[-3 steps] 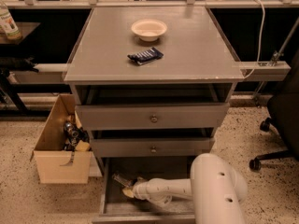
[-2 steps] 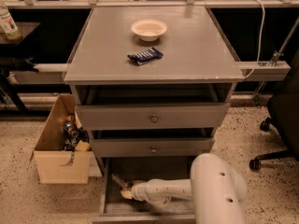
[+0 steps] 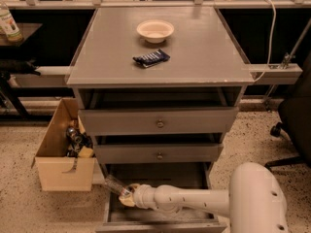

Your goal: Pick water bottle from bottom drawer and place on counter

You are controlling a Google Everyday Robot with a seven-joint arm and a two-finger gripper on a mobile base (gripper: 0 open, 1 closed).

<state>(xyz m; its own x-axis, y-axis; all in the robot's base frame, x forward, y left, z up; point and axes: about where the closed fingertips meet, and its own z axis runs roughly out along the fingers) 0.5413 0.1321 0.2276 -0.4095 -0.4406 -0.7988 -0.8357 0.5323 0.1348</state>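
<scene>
The water bottle (image 3: 115, 184), clear plastic with a dark band, sticks up and to the left from my gripper (image 3: 127, 197) at the left side of the open bottom drawer (image 3: 165, 174). The gripper is shut on the bottle's lower end and holds it tilted over the drawer's left wall. My white arm (image 3: 194, 203) reaches in from the lower right. The grey counter (image 3: 204, 47) is the cabinet's top, well above the gripper.
A white bowl (image 3: 155, 30) and a dark blue snack packet (image 3: 151, 58) lie on the counter. Two shallower drawers with knobs (image 3: 159, 124) stand slightly open. A cardboard box (image 3: 63, 171) of items sits left of the cabinet. A black chair (image 3: 294, 125) stands at the right.
My gripper has moved left and up inside the bottom drawer, and the water bottle now rises with it above the drawer's left side.
</scene>
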